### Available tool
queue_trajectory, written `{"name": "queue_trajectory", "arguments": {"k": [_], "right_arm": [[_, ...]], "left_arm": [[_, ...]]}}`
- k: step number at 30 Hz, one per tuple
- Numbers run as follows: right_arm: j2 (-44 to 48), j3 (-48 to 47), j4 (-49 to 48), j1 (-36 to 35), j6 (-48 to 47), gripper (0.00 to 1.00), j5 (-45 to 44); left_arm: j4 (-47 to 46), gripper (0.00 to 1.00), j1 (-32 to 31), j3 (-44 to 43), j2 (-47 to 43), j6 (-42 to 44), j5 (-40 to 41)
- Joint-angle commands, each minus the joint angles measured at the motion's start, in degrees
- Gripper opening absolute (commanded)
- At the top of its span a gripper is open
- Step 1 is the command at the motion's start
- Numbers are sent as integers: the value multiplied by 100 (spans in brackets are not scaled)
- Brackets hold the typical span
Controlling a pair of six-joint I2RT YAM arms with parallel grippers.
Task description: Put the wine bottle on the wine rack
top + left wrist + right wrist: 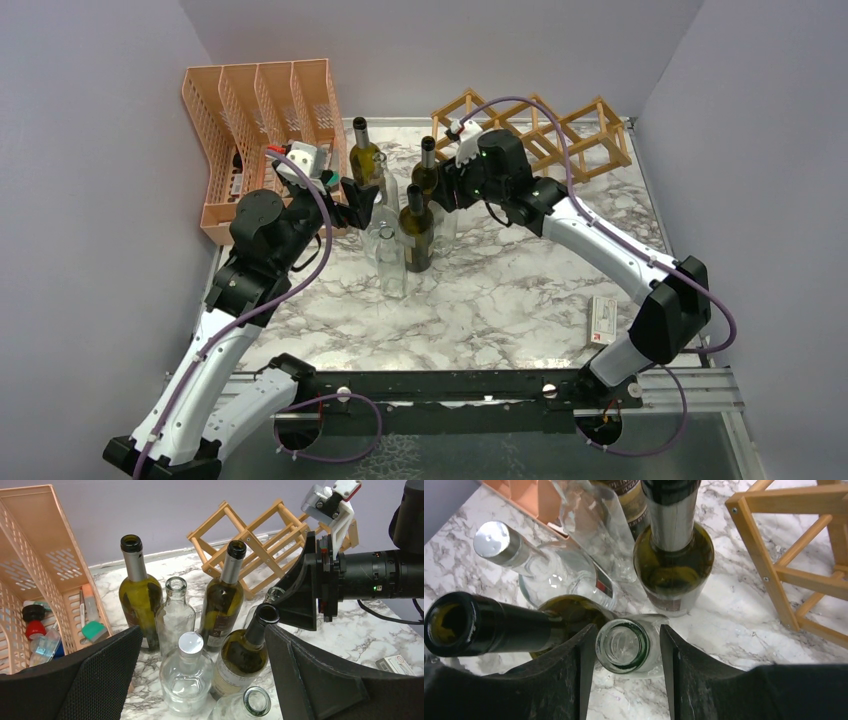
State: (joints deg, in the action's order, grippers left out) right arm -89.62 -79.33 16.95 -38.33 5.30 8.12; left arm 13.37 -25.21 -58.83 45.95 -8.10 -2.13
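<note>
Three dark green wine bottles stand upright mid-table: back left (363, 150), back middle (427, 165) and front (416, 235). The light wooden wine rack (540, 130) stands empty at the back right, also in the left wrist view (250, 540). My right gripper (624, 675) is open, its fingers either side of the mouth of a clear glass bottle (622, 645); the left finger is close against it. My left gripper (202, 680) is wide open beside the cluster, with a silver-capped clear bottle (187, 675) and the front wine bottle (245, 652) ahead between its fingers.
A peach mesh organizer (255, 120) holding small items stands at the back left, close behind my left gripper. More clear bottles (175, 612) crowd among the wine bottles. A small white box (604, 320) lies at the front right.
</note>
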Motion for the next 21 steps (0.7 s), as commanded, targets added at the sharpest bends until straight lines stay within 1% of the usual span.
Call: {"name": "queue_trajectory", "arguments": {"k": [1,4,7,8,10,13,15,18,21], "right_arm": [[-83,32,-684,-137,-385,49,-412],[-47,220,-896,-163,-440,44,-657],[-14,278,-894,-171,-518,37,-653],[-5,290,-881,-174,-540,36,-627],[33,315,-863,-175,-576,37,-625],[53,354,-843,-173,-564,44,-683],[31,373,-842,-175,-520,46,-685],[-49,405,-851,-171,-459,46,-688],[-59,488,-968,-175,-423,38,-696]], "left_arm": [[-97,99,-12,-131,-49,31,-116],[-66,99,-11,-169,-60,68,-213],[-10,99,-14,-251,-59,228,-634],[4,99,-11,-284,-62,249,-753],[20,99,-11,-351,-67,287,-954],[28,99,-10,-448,-60,281,-1078],[35,99,-17,-486,-48,231,-1027],[61,99,-10,-506,-51,141,-785],[125,99,-10,-516,-44,137,-680]]}}
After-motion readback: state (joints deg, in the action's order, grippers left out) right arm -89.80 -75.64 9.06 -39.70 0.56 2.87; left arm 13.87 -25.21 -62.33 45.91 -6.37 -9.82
